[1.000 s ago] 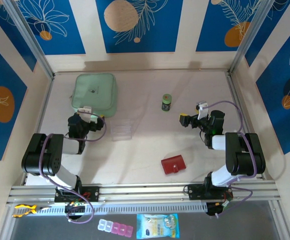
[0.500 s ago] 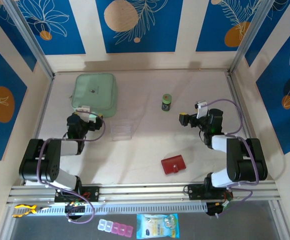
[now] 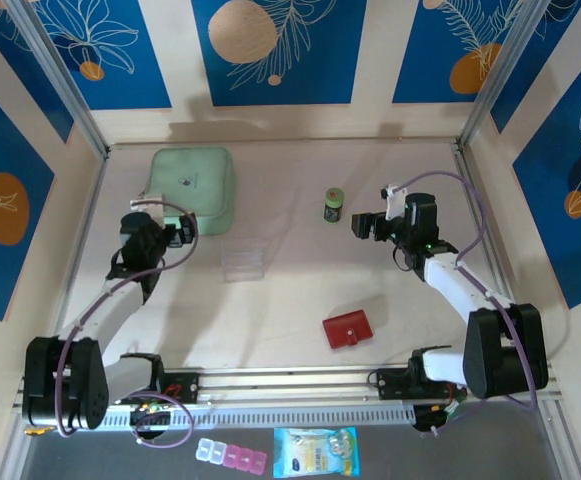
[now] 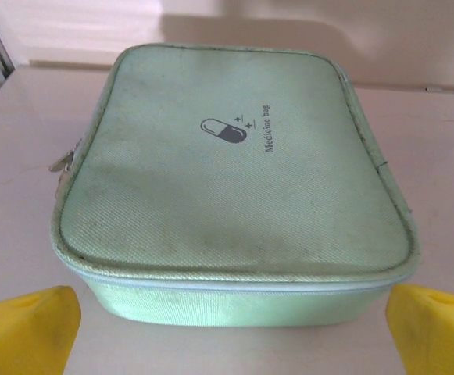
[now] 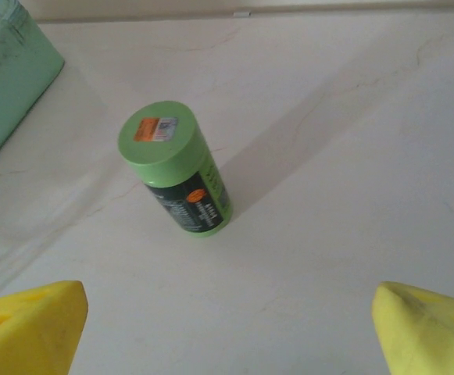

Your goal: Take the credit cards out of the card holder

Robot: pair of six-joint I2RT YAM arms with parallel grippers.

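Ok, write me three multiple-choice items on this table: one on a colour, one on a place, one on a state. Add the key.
1. The pouch is: A) mint green B) blue C) black.
2. The card holder lies: A) on the pouch B) on the bare table near its front edge C) against the back wall.
3. The canister: A) lies on its side B) stands upright C) leans on the pouch.
Key: A, its fabric is mint green in the left wrist view; B, it lies flat by the right arm's base, apart from everything; B, it stands on its base, lid up.
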